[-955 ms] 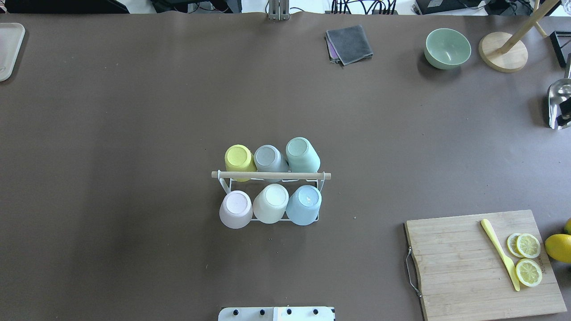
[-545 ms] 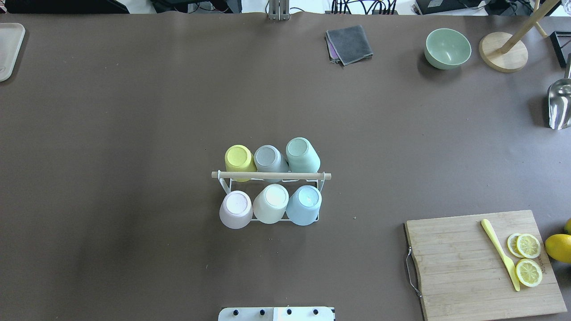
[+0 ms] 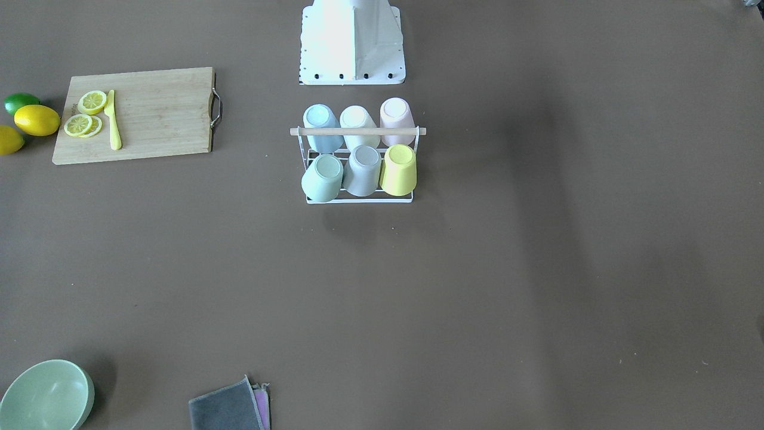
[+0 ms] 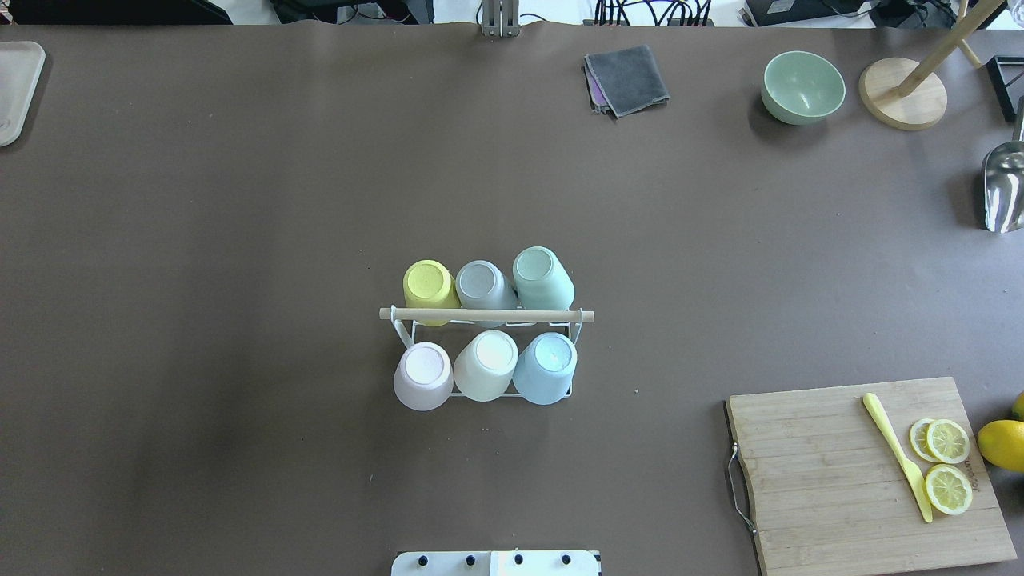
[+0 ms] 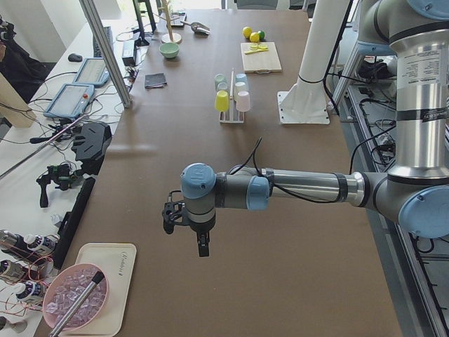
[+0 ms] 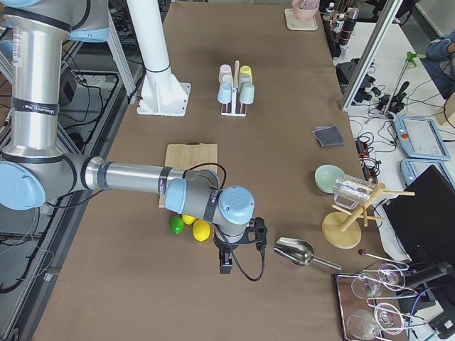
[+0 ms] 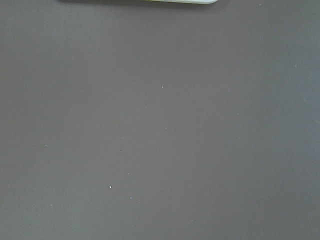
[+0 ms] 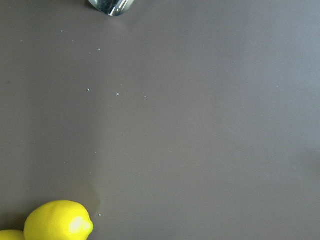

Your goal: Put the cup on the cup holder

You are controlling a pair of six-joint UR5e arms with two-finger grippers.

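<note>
The yellow cup [image 4: 429,286], at 11 o'clock on the full cup holder [image 4: 486,315], looks light, rigid and slick, best pinched across its wall; whether the jaws of the left gripper [image 5: 203,248] and right gripper [image 6: 226,266] are apart or together, I cannot tell.

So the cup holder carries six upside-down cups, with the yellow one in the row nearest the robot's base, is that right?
Not quite: the cup holder does carry six upside-down cups, but the yellow cup is in the row farther from the robot's base, as the overhead exterior view shows.
</note>
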